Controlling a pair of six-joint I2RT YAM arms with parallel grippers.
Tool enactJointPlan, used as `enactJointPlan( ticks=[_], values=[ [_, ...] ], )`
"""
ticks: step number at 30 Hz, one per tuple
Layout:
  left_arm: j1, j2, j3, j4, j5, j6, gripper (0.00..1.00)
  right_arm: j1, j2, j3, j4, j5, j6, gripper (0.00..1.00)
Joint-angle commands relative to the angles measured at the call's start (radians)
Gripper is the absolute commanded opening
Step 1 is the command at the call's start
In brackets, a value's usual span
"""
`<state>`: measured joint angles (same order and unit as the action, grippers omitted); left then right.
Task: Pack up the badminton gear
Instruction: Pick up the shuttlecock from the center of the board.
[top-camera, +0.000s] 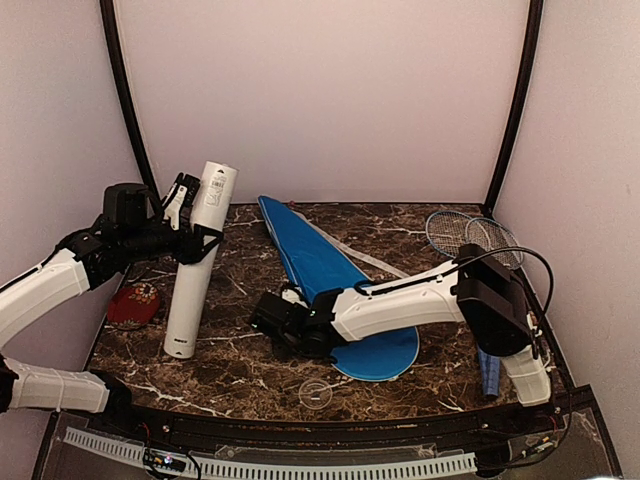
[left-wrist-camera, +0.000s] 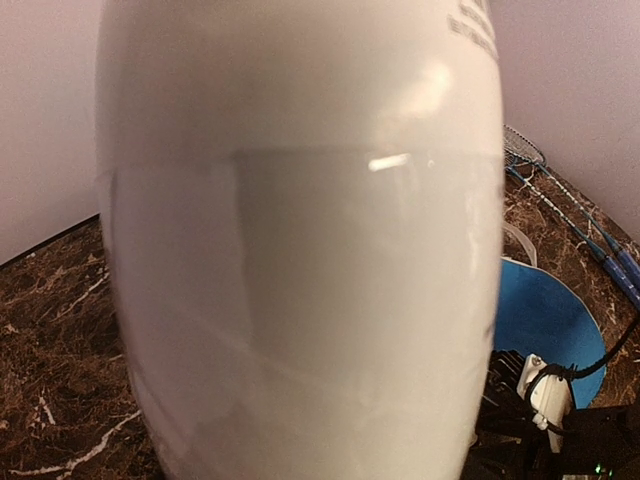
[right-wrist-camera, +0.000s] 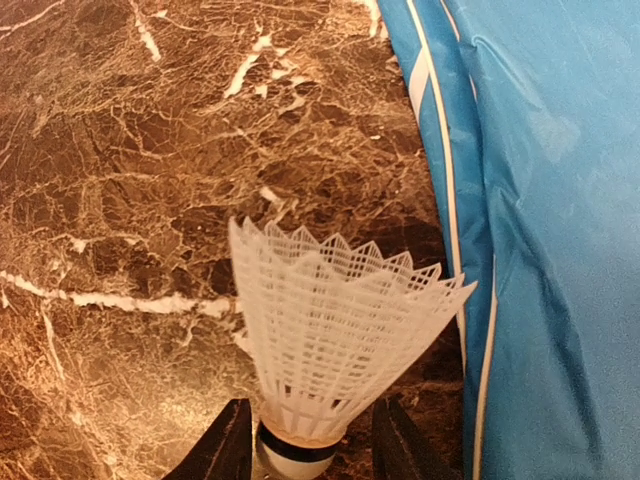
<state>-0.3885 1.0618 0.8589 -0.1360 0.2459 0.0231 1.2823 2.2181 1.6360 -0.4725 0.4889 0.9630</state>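
Low in the right wrist view, the white shuttlecock (right-wrist-camera: 330, 340) lies just beside the edge of the blue cover (right-wrist-camera: 560, 250). Its cork is cut off by the frame's bottom, so it is unclear whether the right gripper (right-wrist-camera: 312, 440), with one finger on each side of the cork, presses it or only flanks it. Well to the left, the long white tube (top-camera: 197, 260) stands slightly tilted with its foot on the marble table (top-camera: 240, 370). The left gripper (top-camera: 190, 225) is clamped round its upper part, and the tube fills the left wrist view, hiding that gripper's fingers.

The left arm was bent inward and raised, its end effector (top-camera: 193, 220) clamped around the long white tube (top-camera: 190, 300). The right arm stretched low across the table (top-camera: 240, 370) to the left, its end effector (right-wrist-camera: 312, 450) fingers flanking a shuttlecock (right-wrist-camera: 335, 320) at its base.
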Motion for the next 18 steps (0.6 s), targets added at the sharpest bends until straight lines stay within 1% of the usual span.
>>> enactJointPlan(
  ticks=[1,11,15,18],
  values=[
    [0.004,-0.034,-0.006,0.030,-0.006,0.010,0.56,0.006,-0.005,-0.034,0.005,0.081,-0.017,0.39],
    [0.004,-0.031,-0.008,0.029,-0.017,0.017,0.56,0.004,-0.047,-0.099,0.098,0.074,-0.064,0.29],
    [0.004,-0.031,-0.009,0.029,-0.026,0.023,0.56,0.000,-0.122,-0.153,0.163,0.066,-0.105,0.26],
    [0.004,-0.028,-0.008,0.027,-0.033,0.028,0.56,-0.017,-0.218,-0.221,0.232,0.021,-0.151,0.26]
  ],
)
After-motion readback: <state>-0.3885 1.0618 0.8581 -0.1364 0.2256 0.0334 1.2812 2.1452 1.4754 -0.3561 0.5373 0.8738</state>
